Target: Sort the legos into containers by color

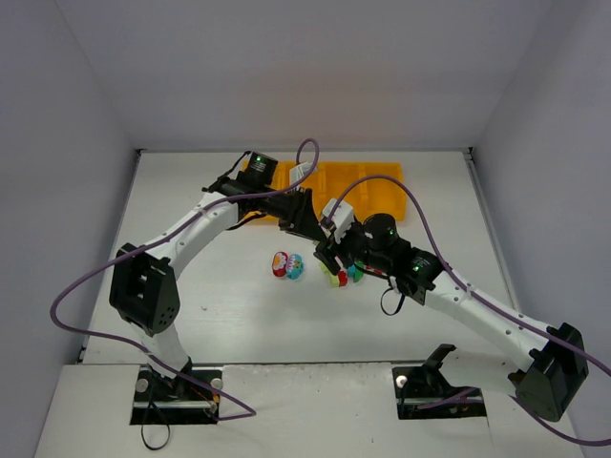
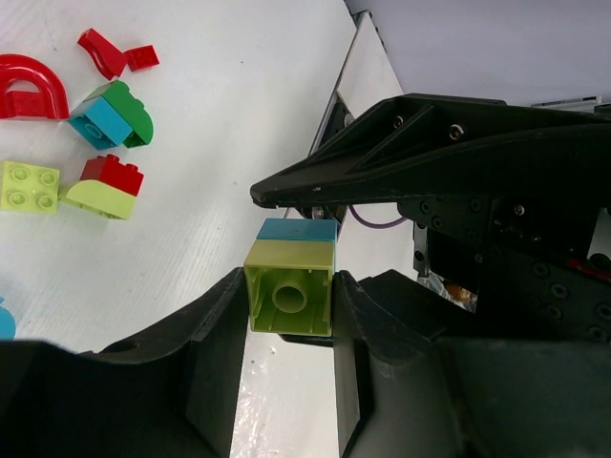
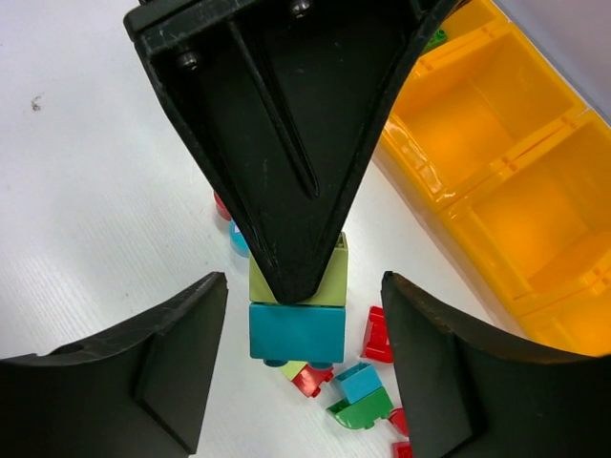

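My left gripper (image 2: 289,298) is shut on a lime brick (image 2: 291,286) that has a teal brick (image 2: 297,229) stuck to its far end. In the right wrist view the same teal brick (image 3: 296,331) and lime brick (image 3: 336,283) hang between the fingers of my right gripper (image 3: 304,286). That gripper is open, with a gap on each side of the bricks. The left arm's black finger (image 3: 286,143) covers most of the lime brick there. From above, both grippers meet just in front of the orange tray of containers (image 1: 374,187), the left gripper (image 1: 304,221) a little behind the right gripper (image 1: 330,252).
Loose legos lie on the white table: a red arch (image 2: 29,86), a teal-on-green stack (image 2: 110,114), a lime plate (image 2: 29,186) and a red-on-lime piece (image 2: 103,186). A small pile (image 1: 286,264) sits below the right gripper. The tray's open compartments (image 3: 449,205) lie to the right.
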Available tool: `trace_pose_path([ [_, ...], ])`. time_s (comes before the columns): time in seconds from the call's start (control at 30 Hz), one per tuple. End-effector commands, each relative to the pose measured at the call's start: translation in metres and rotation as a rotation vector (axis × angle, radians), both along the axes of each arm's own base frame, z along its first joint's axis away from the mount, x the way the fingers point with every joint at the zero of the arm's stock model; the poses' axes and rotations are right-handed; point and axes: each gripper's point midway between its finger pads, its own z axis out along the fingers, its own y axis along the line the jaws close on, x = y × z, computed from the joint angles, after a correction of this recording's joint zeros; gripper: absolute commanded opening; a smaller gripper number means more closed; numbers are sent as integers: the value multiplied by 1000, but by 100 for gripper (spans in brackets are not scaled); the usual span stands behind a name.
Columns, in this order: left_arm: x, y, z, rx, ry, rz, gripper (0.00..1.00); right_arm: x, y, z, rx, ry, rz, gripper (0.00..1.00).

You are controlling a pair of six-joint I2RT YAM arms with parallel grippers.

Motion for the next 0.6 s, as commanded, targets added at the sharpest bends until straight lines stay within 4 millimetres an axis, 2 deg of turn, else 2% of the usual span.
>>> trace_pose_path([
  [0.0, 1, 4, 35, -61, -114, -18, 0, 11, 1, 20, 40, -66, -26, 60],
  [0.2, 3, 8, 35, -50, -119, -6, 0, 12, 1, 13, 25, -57, -27, 53],
  [0.57, 7, 10, 38, -50, -129, 7, 0, 11, 0, 5, 14, -42, -28, 53],
])
